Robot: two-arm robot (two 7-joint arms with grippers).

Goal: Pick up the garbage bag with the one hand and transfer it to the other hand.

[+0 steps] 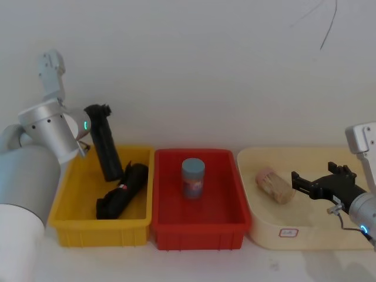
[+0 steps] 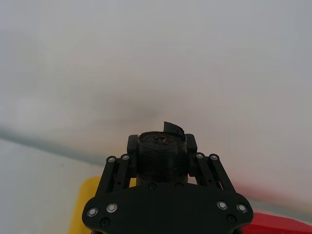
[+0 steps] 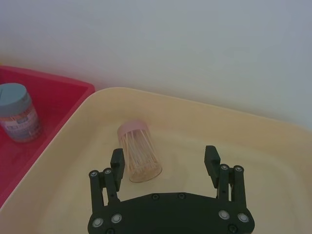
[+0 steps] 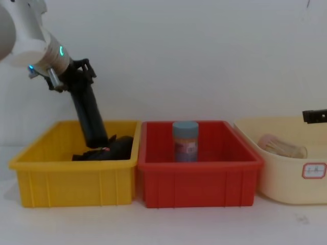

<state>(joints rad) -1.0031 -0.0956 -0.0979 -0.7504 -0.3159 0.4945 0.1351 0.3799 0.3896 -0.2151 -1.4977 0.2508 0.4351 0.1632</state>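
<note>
The garbage bag [image 1: 107, 150], a long glossy black roll, hangs tilted over the yellow bin [image 1: 64, 205] with its lower end down inside the bin. My left gripper [image 1: 97, 113] is shut on its upper end. In the chest view the garbage bag [image 4: 88, 115] slants down from the left gripper [image 4: 76, 71]. In the left wrist view the left gripper [image 2: 162, 145] clamps the garbage bag's end [image 2: 162, 161] from both sides. My right gripper [image 1: 296, 180] hovers open and empty over the cream tray [image 1: 329, 158]; the right gripper [image 3: 165, 158] also shows in its wrist view.
A shapeless black lump [image 1: 121, 191] with a pink spot lies in the yellow bin under the roll. The red bin [image 1: 200, 226] holds an upright grey-lidded jar [image 1: 192, 178]. A pink-capped toothpick holder [image 3: 140, 156] lies on its side in the cream tray, just ahead of the right gripper.
</note>
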